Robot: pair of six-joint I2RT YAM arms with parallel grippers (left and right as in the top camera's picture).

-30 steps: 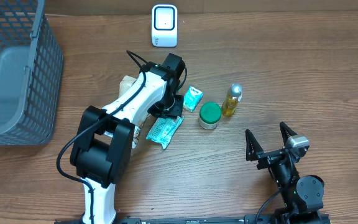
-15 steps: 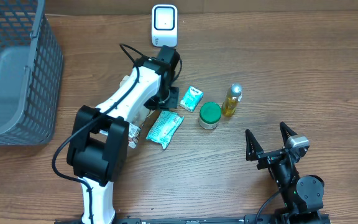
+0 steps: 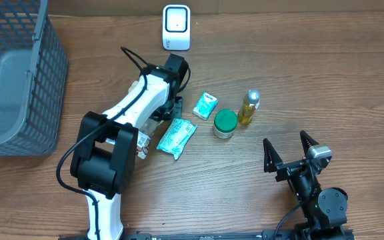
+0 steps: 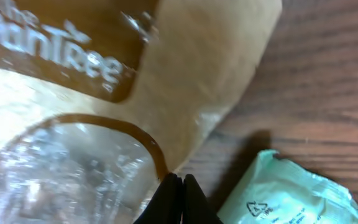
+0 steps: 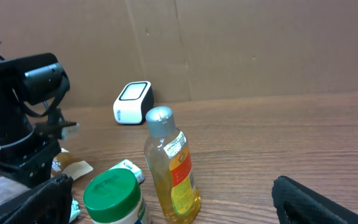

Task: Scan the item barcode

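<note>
**A:** From above, where is the left gripper [image 3: 171, 109] sitting?

**B:** It is reaching over the beige snack bag [image 3: 137, 90], left of centre. The wrist is hiding its jaws there. The white scanner [image 3: 177, 27] is standing farther back, apart from the bag.

**A:** And the right gripper [image 3: 287, 150]?

**B:** It is sitting at the near right with its jaws spread wide, holding nothing.

**A:** What is the left wrist camera showing?

**B:** The fingertips [image 4: 169, 193] are pressing together right at the rim of the bag's clear window. I cannot tell whether they are pinching the film. A teal pouch [image 4: 278, 193] is lying just to their right.

**A:** And the right wrist camera?

**B:** Its two fingers [image 5: 39, 199] are standing wide apart at the bottom corners. Beyond them, a green-lidded jar [image 5: 110, 186] and a yellow bottle [image 5: 173, 168] are standing side by side, with the scanner far behind.
</note>
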